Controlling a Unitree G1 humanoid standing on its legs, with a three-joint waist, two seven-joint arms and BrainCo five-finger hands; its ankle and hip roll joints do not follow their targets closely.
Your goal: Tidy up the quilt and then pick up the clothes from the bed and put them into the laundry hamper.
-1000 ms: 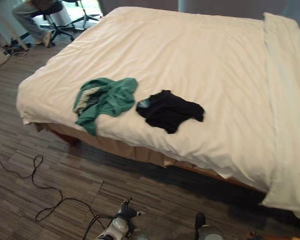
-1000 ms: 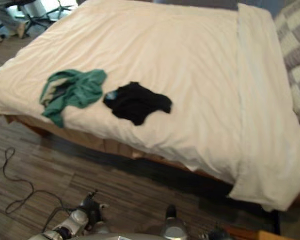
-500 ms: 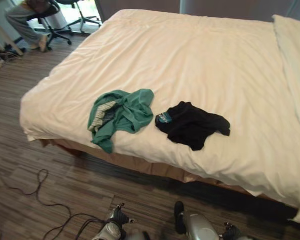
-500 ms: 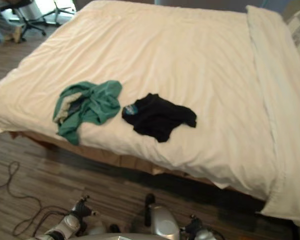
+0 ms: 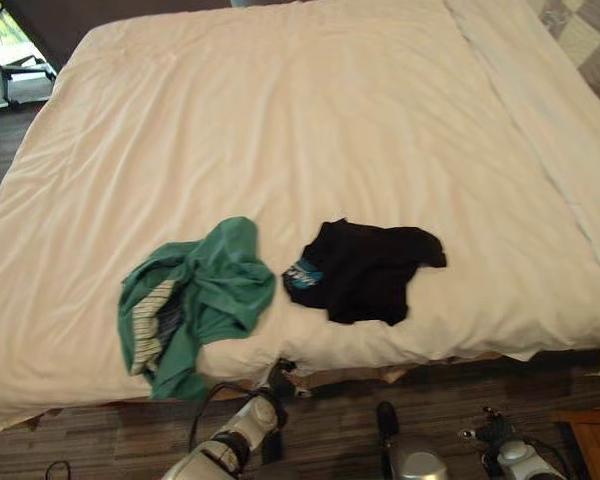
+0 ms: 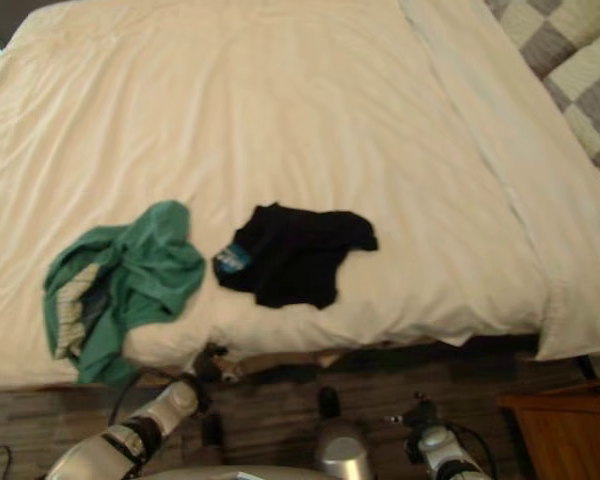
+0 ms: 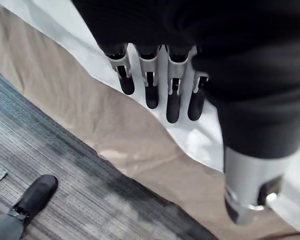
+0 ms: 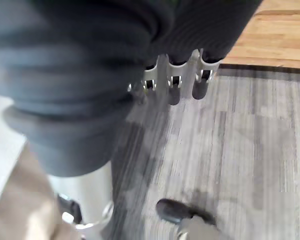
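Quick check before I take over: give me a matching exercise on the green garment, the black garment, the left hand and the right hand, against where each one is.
Things:
1. green garment
2. black garment
3. left hand
4. right hand

Places:
A. over the grey floor, near a wooden edge
B. crumpled at the quilt's near edge, on the robot's left
C. at the bed's edge, fingers straight, holding nothing
D. on the quilt, to the right of the other garment

Pairs: 1-B, 2-D, 3-C, 4-A
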